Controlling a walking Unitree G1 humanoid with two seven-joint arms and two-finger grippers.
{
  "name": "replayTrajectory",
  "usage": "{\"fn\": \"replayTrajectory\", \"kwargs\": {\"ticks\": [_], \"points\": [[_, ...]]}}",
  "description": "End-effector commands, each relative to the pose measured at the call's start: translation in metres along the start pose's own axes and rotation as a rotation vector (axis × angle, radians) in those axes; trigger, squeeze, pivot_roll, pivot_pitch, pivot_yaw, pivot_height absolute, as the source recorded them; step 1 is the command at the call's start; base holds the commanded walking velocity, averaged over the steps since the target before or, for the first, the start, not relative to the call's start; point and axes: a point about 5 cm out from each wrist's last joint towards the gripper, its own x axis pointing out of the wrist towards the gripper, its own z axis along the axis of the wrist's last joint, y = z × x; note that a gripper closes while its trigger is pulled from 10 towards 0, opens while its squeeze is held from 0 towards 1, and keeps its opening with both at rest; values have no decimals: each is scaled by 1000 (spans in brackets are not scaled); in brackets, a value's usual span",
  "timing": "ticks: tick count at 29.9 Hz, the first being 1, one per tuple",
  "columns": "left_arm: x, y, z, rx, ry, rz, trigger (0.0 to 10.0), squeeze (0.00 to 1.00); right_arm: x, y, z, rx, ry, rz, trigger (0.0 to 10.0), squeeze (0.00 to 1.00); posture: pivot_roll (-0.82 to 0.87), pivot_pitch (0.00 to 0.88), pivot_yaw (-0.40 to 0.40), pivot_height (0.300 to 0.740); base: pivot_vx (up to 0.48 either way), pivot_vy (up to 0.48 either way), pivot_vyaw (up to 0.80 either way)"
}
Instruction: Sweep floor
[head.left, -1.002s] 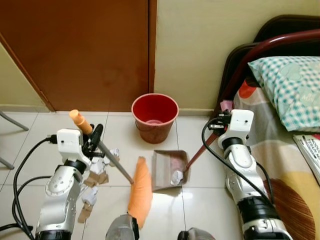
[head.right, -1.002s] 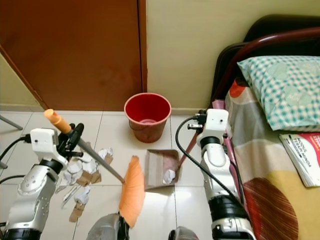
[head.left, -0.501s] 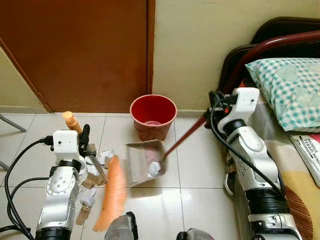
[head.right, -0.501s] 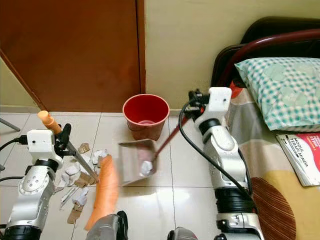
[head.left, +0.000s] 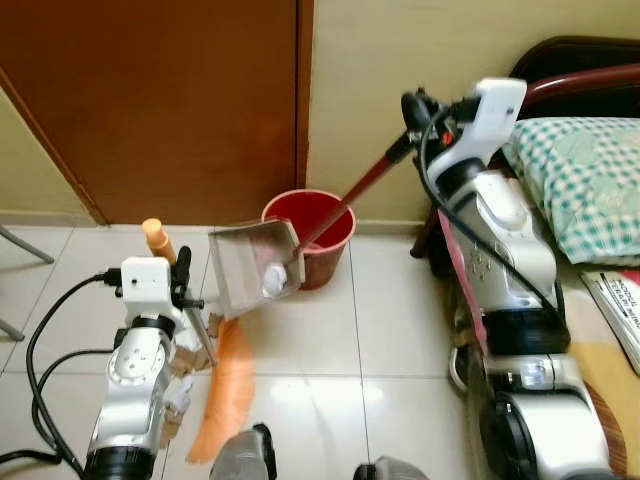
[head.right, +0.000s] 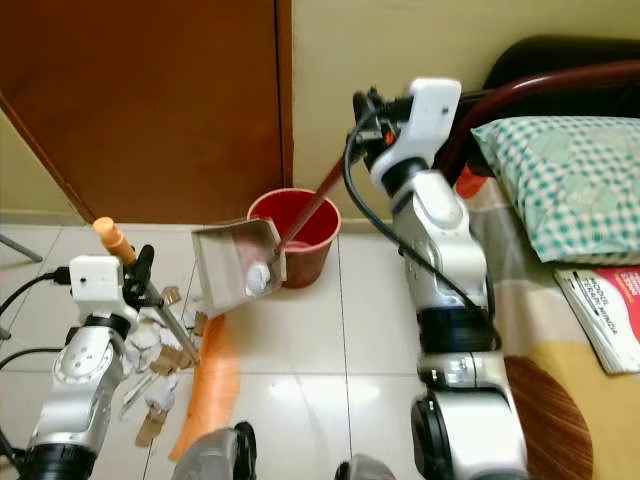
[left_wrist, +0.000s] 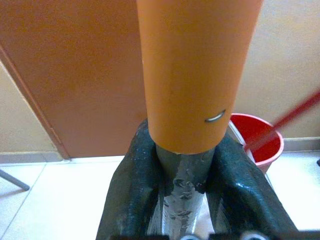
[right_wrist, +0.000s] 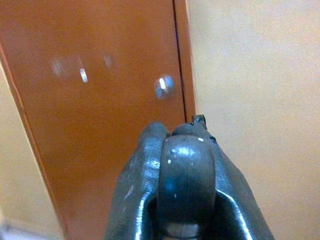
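Dustpan hangs well below-left of your right gripper, clamped on its red handle; red bucket just beyond the pan's far edge. Left gripper grips broom.

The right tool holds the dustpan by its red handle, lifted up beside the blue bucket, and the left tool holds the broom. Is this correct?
Not quite: the bucket is red, not blue, as the left eye view shows. The rest holds: the right tool holds the dustpan lifted by its red handle, and the left tool holds the broom.
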Motion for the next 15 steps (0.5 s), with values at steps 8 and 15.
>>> {"fn": "replayTrajectory", "kwargs": {"ticks": [8,15], "points": [[-1,-12,-9,-4,38,-43,10000,0,28,26,46,-245,-246,81,10000,0,31,61,-20,740,0,0,0],[-1,-12,-9,-5,38,-43,10000,0,27,47,26,-448,-259,119,10000,0,31,61,-20,740,0,0,0]]}}
